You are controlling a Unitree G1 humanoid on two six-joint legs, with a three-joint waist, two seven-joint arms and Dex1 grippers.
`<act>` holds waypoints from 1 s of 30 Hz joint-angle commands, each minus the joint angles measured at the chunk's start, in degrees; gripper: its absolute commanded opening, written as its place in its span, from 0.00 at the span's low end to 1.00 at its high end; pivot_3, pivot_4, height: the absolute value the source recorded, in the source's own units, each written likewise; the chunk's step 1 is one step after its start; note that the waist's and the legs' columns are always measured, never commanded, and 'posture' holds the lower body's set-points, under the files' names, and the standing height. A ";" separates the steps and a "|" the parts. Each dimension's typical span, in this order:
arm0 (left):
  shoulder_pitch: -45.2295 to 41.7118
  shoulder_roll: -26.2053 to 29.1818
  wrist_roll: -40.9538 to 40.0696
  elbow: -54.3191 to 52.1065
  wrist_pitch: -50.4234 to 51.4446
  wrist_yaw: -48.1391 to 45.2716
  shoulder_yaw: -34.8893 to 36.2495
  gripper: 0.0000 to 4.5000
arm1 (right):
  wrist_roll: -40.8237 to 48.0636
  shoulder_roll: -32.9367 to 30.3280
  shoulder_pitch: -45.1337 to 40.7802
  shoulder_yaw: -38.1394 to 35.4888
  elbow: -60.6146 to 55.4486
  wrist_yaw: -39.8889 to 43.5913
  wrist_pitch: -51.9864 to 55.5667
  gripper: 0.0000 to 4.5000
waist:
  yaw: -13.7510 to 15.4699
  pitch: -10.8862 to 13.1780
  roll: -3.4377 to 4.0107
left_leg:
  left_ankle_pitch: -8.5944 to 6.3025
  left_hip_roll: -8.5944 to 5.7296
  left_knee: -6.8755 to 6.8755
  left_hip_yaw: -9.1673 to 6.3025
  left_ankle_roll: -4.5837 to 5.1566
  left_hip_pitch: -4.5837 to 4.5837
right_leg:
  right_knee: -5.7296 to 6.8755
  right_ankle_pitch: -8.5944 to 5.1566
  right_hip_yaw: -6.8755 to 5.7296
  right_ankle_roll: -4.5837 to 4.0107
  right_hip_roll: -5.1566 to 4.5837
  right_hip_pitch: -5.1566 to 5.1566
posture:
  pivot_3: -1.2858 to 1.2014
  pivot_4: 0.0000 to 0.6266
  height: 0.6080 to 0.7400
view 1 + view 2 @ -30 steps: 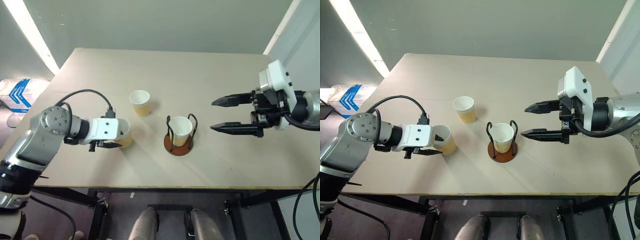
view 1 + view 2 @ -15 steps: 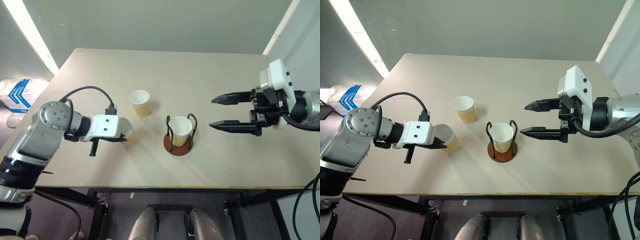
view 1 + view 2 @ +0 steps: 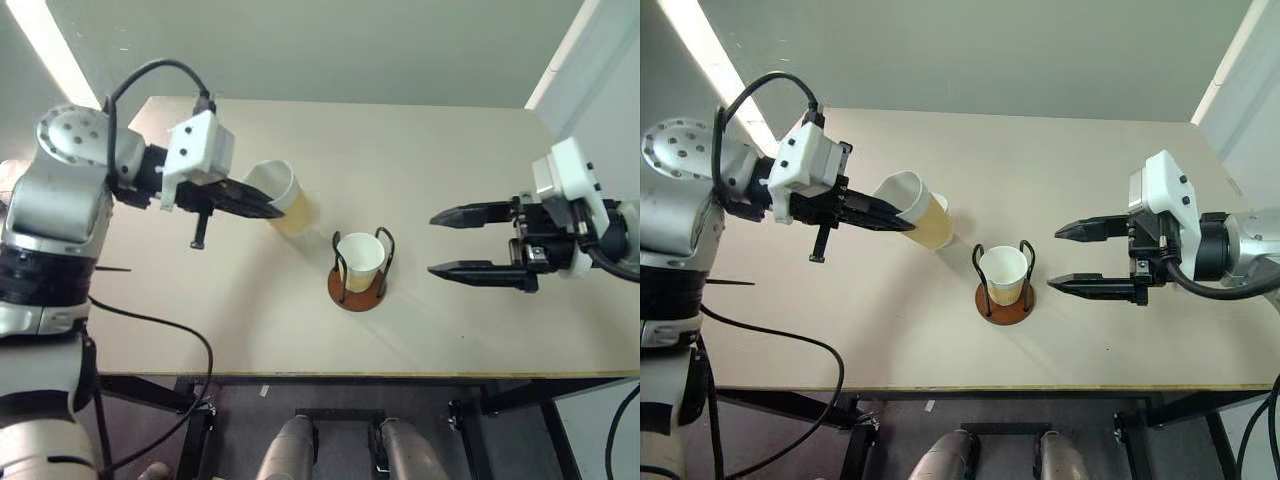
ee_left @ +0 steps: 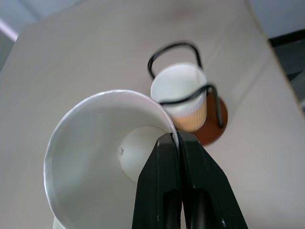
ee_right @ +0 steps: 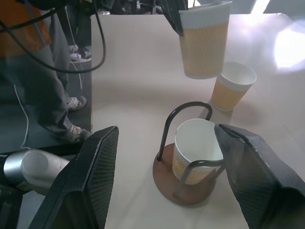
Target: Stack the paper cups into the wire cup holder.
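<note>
Now: left gripper (image 3: 902, 221) pinches one wall of a tilted tan paper cup (image 3: 917, 212), upper left | black-wire holder on brown disc (image 3: 1004, 284), centre, has one cup | right gripper (image 3: 1070, 256) wide, empty | risk: thin rim grip may slip or snag wire.

You see the left gripper (image 3: 902, 222) pinching a paper cup's rim (image 3: 916, 210) above the table (image 3: 1060, 170), tilted; another cup (image 3: 1004, 275) sits in the wire cup holder (image 3: 1005, 296); the right gripper (image 3: 1054, 258) gapes beside it
</note>
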 commanded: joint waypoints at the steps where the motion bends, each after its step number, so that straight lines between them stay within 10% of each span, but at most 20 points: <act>1: -5.22 -1.80 -1.90 2.19 -1.82 -2.78 -2.90 0.01 | 3.48 -1.09 1.25 -6.51 -2.54 -1.96 0.19 0.75 | 0.01 0.00 0.00 | 0.01 0.00 0.02 0.00 0.02 -0.03 | -0.04 0.00 0.00 0.00 0.00 0.00 | 0.52 0.24 1.00; 30: -18.32 -16.36 -4.22 24.49 -24.98 -2.78 -27.90 0.01 | 13.80 -1.00 12.67 -17.72 -9.67 -22.31 -1.51 0.75 | 0.77 0.03 0.04 | -0.34 -0.26 1.17 0.04 0.67 -0.78 | -0.25 0.30 0.15 1.39 -0.12 0.04 | 0.52 0.24 1.00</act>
